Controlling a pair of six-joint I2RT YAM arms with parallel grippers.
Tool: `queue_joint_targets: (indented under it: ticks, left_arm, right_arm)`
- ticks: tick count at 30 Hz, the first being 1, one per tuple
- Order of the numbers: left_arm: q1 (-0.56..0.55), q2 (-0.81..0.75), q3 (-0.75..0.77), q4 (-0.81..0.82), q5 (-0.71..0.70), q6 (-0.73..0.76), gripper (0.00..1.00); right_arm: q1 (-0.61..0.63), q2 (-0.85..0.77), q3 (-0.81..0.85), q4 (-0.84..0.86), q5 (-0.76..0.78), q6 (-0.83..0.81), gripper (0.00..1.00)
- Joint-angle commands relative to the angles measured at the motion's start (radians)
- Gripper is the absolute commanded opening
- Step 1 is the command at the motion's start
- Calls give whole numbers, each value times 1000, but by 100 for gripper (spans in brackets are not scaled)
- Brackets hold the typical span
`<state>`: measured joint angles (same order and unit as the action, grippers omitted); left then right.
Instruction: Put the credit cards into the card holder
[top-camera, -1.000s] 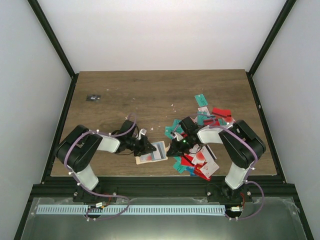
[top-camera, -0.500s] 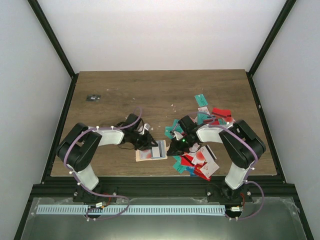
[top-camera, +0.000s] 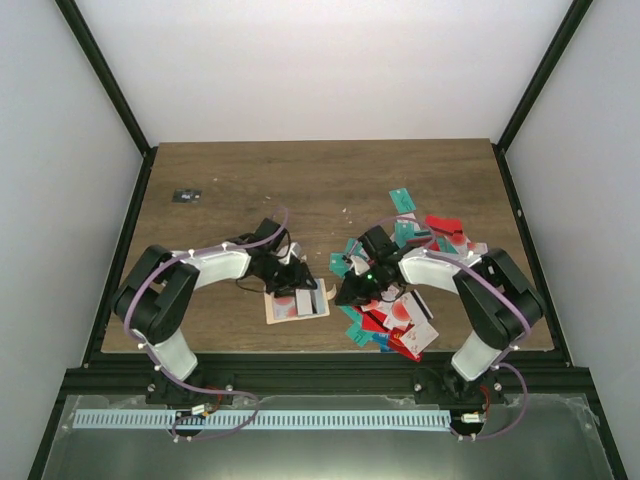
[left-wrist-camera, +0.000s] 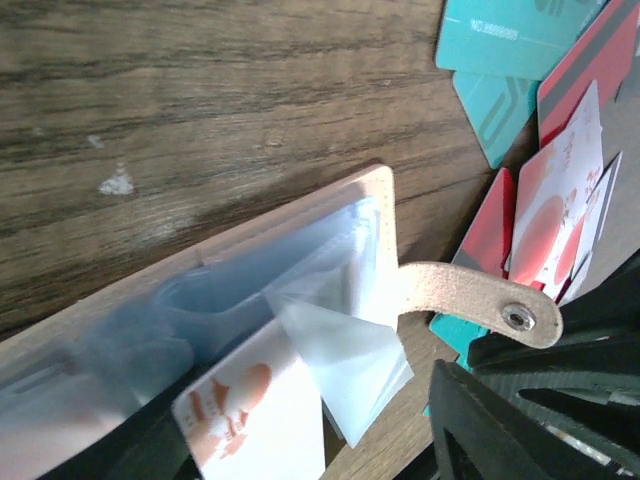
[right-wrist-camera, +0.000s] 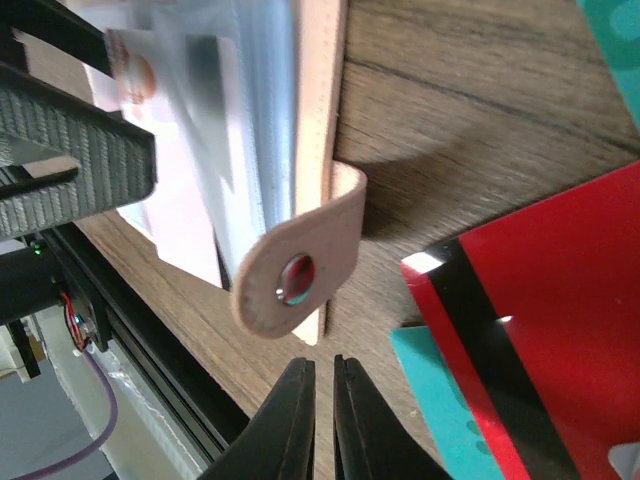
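We see the beige-tan folding card holder (top-camera: 298, 306) lying open on the brown wood-grain desk (top-camera: 300, 180). It is close to the near edge, a little left of the middle. Its clear plastic pockets face up, and its tan snap tab (left-wrist-camera: 480, 300) sticks out toward the right edge, curling up off the wood.

The left tool (top-camera: 290, 284) hovers over the holder, released, with its jaws apart. Between them a white plastic card with a red circle (left-wrist-camera: 250, 410) lies on the pockets. We cannot tell whether it sits inside one.

The right tool (right-wrist-camera: 324, 385) is clenched on nothing, its tips just short of the tab's snap.

The loose credit cards (top-camera: 405, 318), thin teal, red and white rectangles, lie heaped close to the near edge, just right of the middle, with a few strung out toward the far edge. A small dark flat object (top-camera: 186, 195) sits well apart, near the far left corner.
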<state>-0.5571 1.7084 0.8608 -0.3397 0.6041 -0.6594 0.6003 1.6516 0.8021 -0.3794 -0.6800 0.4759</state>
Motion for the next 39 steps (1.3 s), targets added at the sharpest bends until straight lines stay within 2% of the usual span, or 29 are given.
queue_joint_targets:
  ticks: [1, 7, 11, 18, 22, 25, 27, 32, 34, 39]
  left_arm:
    - [-3, 10, -7, -187, -79, 22, 63]
    - [-3, -71, 14, -302, -101, -8, 80]
    - [-2, -119, 7, -336, -112, -6, 98]
    - [6, -194, 23, -409, -111, 34, 100]
    - [16, -223, 61, -573, -217, 92, 100]
    - [24, -268, 65, -609, -204, 95, 100]
    - [23, -294, 35, -588, -166, 73, 94]
    - [19, -301, -50, -483, -106, 43, 65]
    - [17, -303, -68, -440, -103, 25, 60]
    - [15, -280, -105, -368, -108, -5, 55]
  right_arm:
    - [10, -56, 37, -19, 22, 19, 9]
    - [9, -116, 33, -6, 11, 68, 10]
    - [12, -131, 11, 46, -26, 107, 10]
    - [76, -119, 0, 116, -44, 156, 11]
    - [118, -115, 12, 141, -44, 180, 11]
    - [143, -113, 17, 159, -45, 189, 11]
    - [156, -100, 16, 177, -48, 195, 12]
    - [192, -34, 45, 189, -44, 192, 11]
    - [201, -1, 57, 190, -35, 191, 11]
    - [202, 47, 77, 174, -5, 180, 10]
